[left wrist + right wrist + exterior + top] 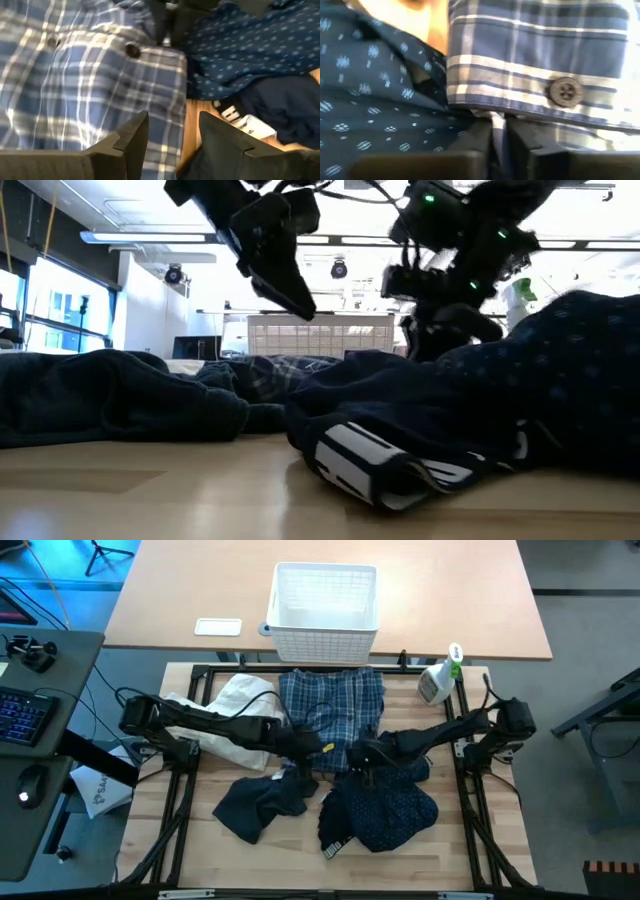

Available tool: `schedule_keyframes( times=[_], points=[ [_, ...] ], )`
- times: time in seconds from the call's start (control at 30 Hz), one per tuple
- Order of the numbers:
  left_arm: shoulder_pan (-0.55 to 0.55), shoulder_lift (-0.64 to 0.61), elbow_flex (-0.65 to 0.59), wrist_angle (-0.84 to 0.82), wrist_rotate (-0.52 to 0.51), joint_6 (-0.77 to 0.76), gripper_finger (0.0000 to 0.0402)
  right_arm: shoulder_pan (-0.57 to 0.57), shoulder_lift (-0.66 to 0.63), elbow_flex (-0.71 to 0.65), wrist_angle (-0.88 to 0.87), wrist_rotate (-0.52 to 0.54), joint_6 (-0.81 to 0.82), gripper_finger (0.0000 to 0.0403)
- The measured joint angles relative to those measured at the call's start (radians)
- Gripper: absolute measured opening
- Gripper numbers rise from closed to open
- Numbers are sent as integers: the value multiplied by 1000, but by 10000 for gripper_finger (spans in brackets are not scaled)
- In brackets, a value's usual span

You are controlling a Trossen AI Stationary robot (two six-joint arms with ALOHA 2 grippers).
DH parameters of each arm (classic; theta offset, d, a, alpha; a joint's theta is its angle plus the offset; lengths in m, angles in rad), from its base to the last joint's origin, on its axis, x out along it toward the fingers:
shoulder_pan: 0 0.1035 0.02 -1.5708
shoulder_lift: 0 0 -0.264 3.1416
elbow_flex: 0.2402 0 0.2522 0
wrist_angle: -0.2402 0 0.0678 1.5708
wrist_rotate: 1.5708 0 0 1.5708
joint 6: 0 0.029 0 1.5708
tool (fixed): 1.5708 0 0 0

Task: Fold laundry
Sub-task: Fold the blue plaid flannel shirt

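Plaid shirt (330, 705) between basket (325, 600) and dotted shirt (390, 808)

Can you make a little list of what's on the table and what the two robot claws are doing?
Plaid shirt: spread flat mid-table
Dotted navy shirt: crumpled beside it
Dark piece: bunched near front edge
White cloth: under left arm
Basket: on the other table behind
Spray bottle: back right corner
Left claw: open, over plaid shirt's edge
Right claw: shut on plaid shirt's buttoned edge
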Motion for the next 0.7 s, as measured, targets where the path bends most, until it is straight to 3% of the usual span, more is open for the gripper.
schedule_keyframes(
  times=[0.2,0.4,0.57,0.7],
  points=[
    [0,0,-1,74,5,109,167,-88,-37,243,-308,-74,16,16],
    [0,6,-1,150,26,225,200,-182,-72,340,-364,-235,61,8],
    [1,35,0,116,-106,276,231,-203,-73,340,-363,-252,62,4],
    [-6,69,-1,76,-233,227,236,-202,-73,340,-357,-252,67,3]
  ],
)
